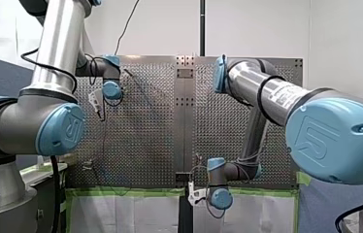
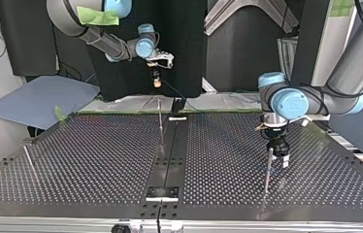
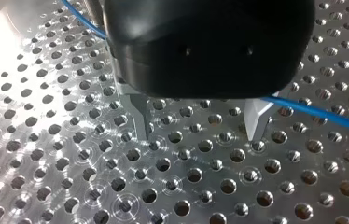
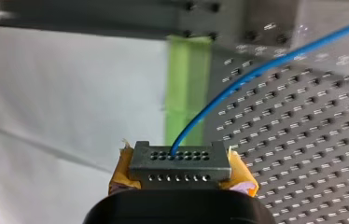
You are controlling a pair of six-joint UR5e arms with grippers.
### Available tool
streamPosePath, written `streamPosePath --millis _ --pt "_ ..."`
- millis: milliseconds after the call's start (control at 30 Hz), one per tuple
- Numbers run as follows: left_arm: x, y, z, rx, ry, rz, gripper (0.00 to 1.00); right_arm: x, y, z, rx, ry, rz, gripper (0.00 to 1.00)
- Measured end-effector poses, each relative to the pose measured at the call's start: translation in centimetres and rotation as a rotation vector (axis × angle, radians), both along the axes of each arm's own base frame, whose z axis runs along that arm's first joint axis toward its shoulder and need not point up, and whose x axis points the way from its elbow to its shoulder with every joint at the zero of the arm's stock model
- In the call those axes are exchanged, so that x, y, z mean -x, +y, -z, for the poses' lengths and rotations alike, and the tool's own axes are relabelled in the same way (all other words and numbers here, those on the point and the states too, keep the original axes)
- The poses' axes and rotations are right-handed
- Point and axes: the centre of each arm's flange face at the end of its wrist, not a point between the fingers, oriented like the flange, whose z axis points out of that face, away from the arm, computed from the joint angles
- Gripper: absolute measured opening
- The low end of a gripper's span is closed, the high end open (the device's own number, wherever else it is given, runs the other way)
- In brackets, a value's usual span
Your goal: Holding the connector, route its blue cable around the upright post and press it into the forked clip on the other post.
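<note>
The connector (image 4: pixel 178 158) is gripped between the yellow pads (image 4: pixel 240 176) of my right gripper (image 4: pixel 182 173), beyond the table's edge. From it the blue cable (image 4: pixel 238 84) is led out over the perforated table (image 4: pixel 303 140) toward my left gripper (image 3: pixel 197 123). Its metal fingers (image 3: pixel 256 119) are spread, nothing held, with the cable just beside one. A thin post (image 2: pixel 268 170) is seen right beside it, so my left arm is judged nearer.
</note>
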Motion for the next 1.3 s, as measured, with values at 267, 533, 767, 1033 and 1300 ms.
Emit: streamPosePath --millis 267,533,767,1033,1300 --pt "0.0 -0.2 0.0 0.0 0.0 0.004 1.0 2.0 1.5 4.5 -0.052 0.038 0.013 0.0" --pt "0.1 -0.3 0.0 0.0 0.002 0.005 1.0 3.9 3.9 8.8 -0.109 0.094 0.02 0.0" --pt "0.1 -0.3 0.0 0.0 0.003 0.004 1.0 4.6 4.2 8.4 -0.093 0.15 0.046 0.0" --pt "0.1 -0.2 0.0 0.0 0.003 0.002 1.0 5.1 3.9 5.4 -0.036 0.14 0.096 0.0" --pt "0.1 -0.2 0.1 0.0 0.005 0.001 1.0 5.5 4.3 2.5 -0.014 0.114 0.114 0.0"
